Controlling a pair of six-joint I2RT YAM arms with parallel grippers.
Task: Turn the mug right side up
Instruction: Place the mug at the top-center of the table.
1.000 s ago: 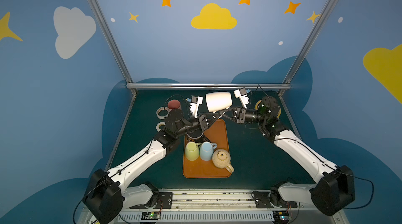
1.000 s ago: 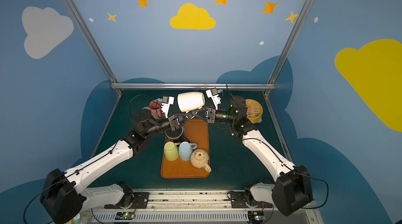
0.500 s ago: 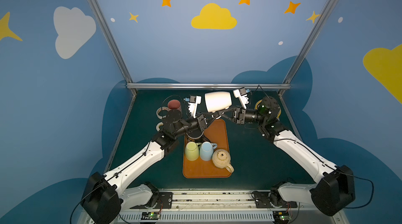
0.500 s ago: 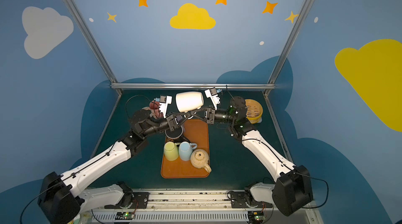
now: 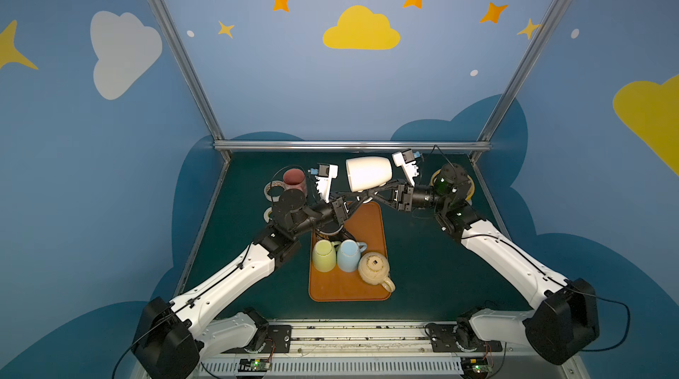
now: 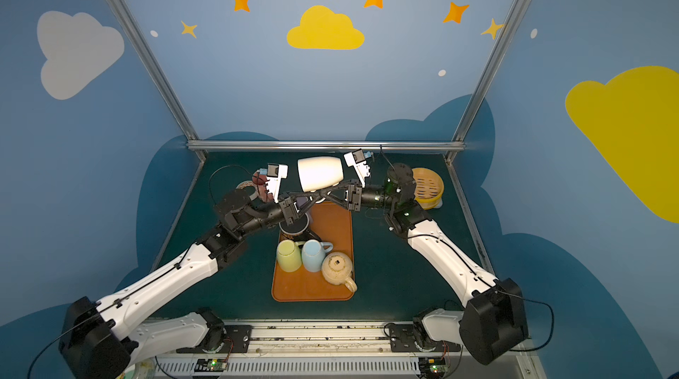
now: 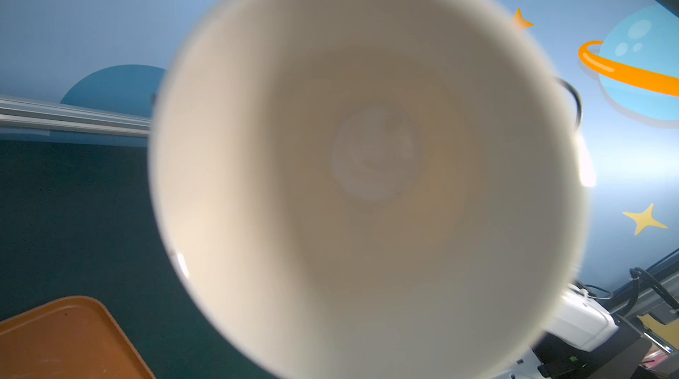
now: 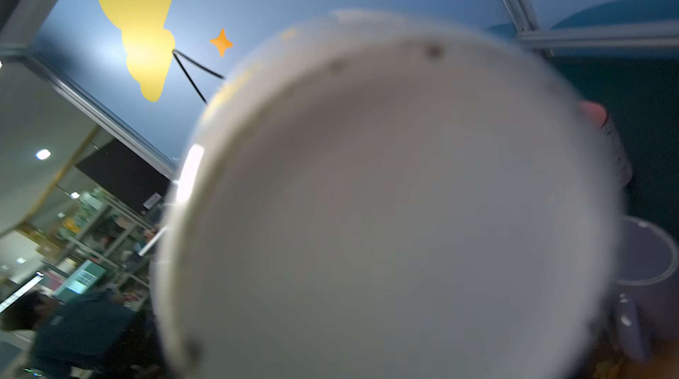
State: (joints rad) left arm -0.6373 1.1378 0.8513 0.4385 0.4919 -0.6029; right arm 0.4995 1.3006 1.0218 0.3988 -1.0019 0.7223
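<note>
The white mug [image 5: 368, 174] [image 6: 319, 173] hangs on its side above the far end of the orange tray [image 5: 371, 219], mouth toward the left arm. Its hollow inside fills the left wrist view [image 7: 367, 160], and its flat base fills the right wrist view [image 8: 385, 211]. My left gripper [image 5: 358, 197] [image 6: 312, 200] reaches in from the left and is shut on the mug's underside near the rim. From the right, my right gripper [image 5: 373, 191] [image 6: 326, 192] meets the same spot with its fingers spread in a V. Both wrist views hide the jaws behind the mug.
On the tray stand a yellow-green mug [image 5: 323, 254], a light blue mug [image 5: 349, 254], a beige teapot [image 5: 374, 267] and a black mug [image 5: 330, 228] under the left arm. A maroon cup [image 5: 294, 179] and tape rolls [image 5: 273, 191] sit far left, a yellow basket [image 6: 428, 186] far right.
The left fingers have closed in on the mug. The right fingers have kept the same opening. The mug has hardly moved.
</note>
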